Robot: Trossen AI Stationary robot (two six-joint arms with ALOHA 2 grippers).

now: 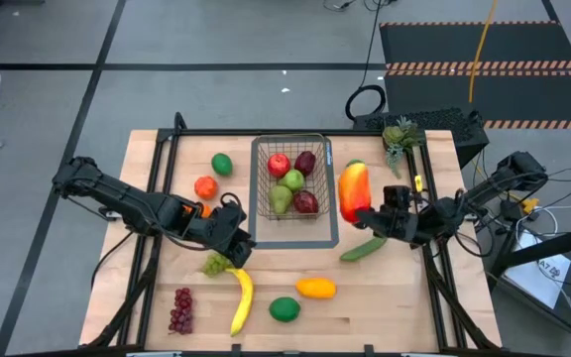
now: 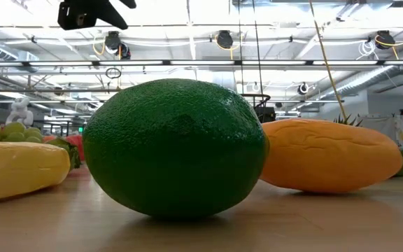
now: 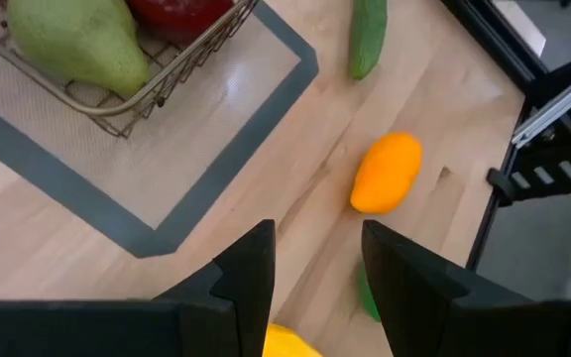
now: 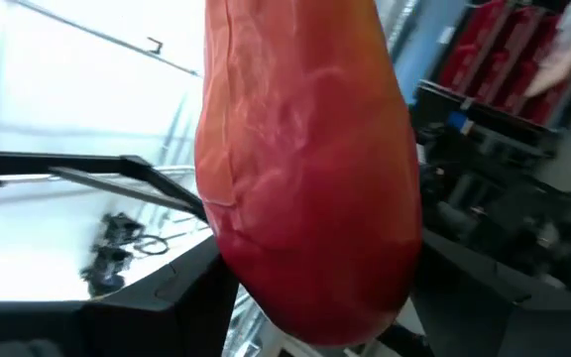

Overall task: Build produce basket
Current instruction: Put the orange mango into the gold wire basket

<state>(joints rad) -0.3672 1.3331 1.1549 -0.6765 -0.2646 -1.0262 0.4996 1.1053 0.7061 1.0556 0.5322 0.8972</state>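
Right gripper [image 1: 365, 214]: fingers clamped on the lower end of a red-orange mango [image 1: 353, 188], which fills the right wrist view [image 4: 305, 169]. Mango held just right of the basket [image 1: 291, 178], beside its right wall, above the table [image 1: 404, 307]

Left gripper [image 3: 315, 268]: fingers parted with a gap between them, nothing gripped. It sits near the basket's near-left corner, over bare wood at the grey outline [image 3: 206, 188]. Banana [image 1: 241, 299] tip shows yellow just under the fingers

Basket: centre of table, on the grey outline. Inside: red apple [image 1: 279, 165], dark red apple [image 1: 305, 162], green pear [image 1: 292, 180], green apple [image 1: 282, 199], another dark red fruit [image 1: 306, 202]

Loose produce:
- cucumber [image 1: 363, 248] just near of the right gripper
- orange-yellow mango [image 1: 315, 288] and lime [image 1: 285, 308] near the near edge; lime fills the low view [image 2: 175, 147]
- green grapes [image 1: 216, 263] beside the left gripper, touching the banana's far end
- red grapes [image 1: 181, 309] near-left
- orange [image 1: 205, 186] and second lime [image 1: 222, 164] left of basket
- leafy green item [image 1: 400, 136] at far right
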